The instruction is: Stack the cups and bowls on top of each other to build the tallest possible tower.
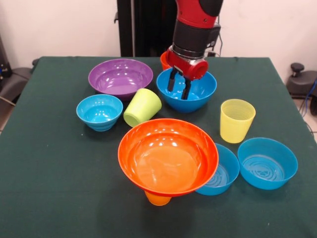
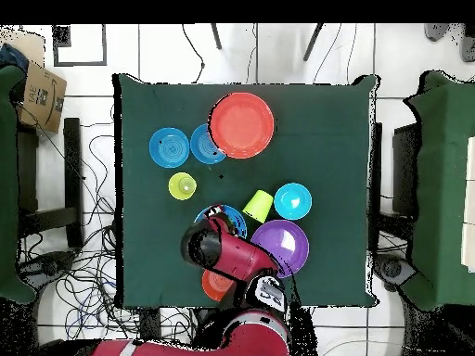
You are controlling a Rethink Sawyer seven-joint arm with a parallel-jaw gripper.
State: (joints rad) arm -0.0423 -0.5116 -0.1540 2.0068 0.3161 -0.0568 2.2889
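My gripper [image 1: 179, 85] is open, its fingers hanging inside the large blue bowl [image 1: 198, 94] at the back of the table, with nothing between them. The large orange bowl [image 1: 168, 156] sits upright on top of an orange cup [image 1: 158, 199] near the front; it also shows in the overhead view [image 2: 241, 125]. A lime green cup [image 1: 142, 106] lies on its side between the small blue bowl [image 1: 99, 112] and the large blue bowl. The large purple bowl [image 1: 120, 77] stands back left. The pale yellow ribbed cup [image 1: 237, 120] stands upright at the right.
Two medium blue bowls [image 1: 224, 171] [image 1: 267, 162] sit side by side at the front right, the left one partly under the orange bowl's rim. A small orange bowl [image 1: 164, 59] peeks out behind my gripper. Chairs stand beside the table [image 2: 148, 260].
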